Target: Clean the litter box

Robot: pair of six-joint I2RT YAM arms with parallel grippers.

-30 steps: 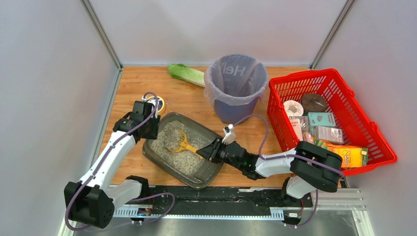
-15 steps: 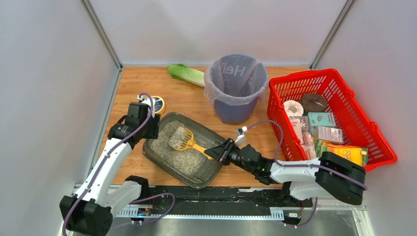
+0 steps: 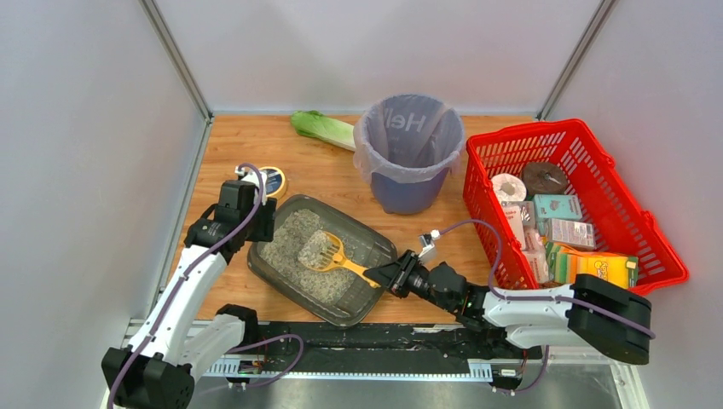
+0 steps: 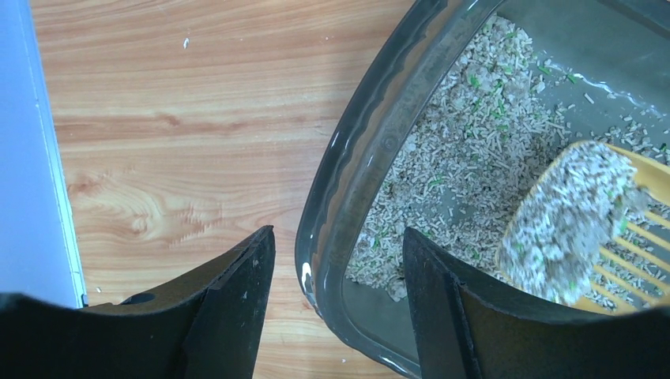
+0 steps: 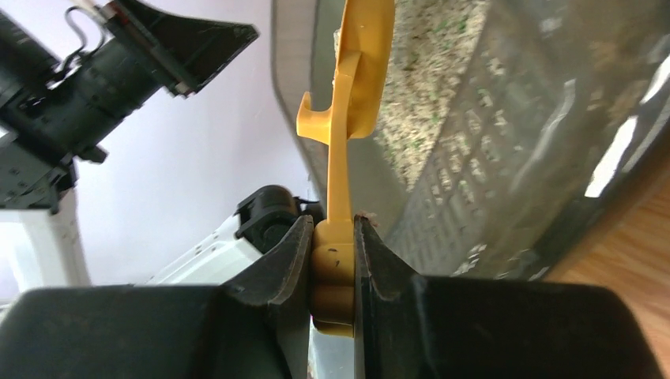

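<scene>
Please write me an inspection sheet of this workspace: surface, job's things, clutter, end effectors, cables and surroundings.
Surface: wooden table, few pale specks beside the box.
Job's things: litter box, part filled; yellow scoop loaded with litter, over it.
Clutter: purple-lined bin, red basket of packages, green vegetable, small round tin.
End effectors: left end effector open, astride the box rim; right end effector shut on the scoop handle.
Cables: purple cables along both arms, no snag seen.
Surroundings: grey walls on three sides.

A wooden table [image 3: 324, 175] with light grain stands enclosed by plain pale grey walls [image 3: 358, 47]. Two slim corner posts [image 3: 175, 58], seemingly metal, rise behind. Lighting is even.
</scene>
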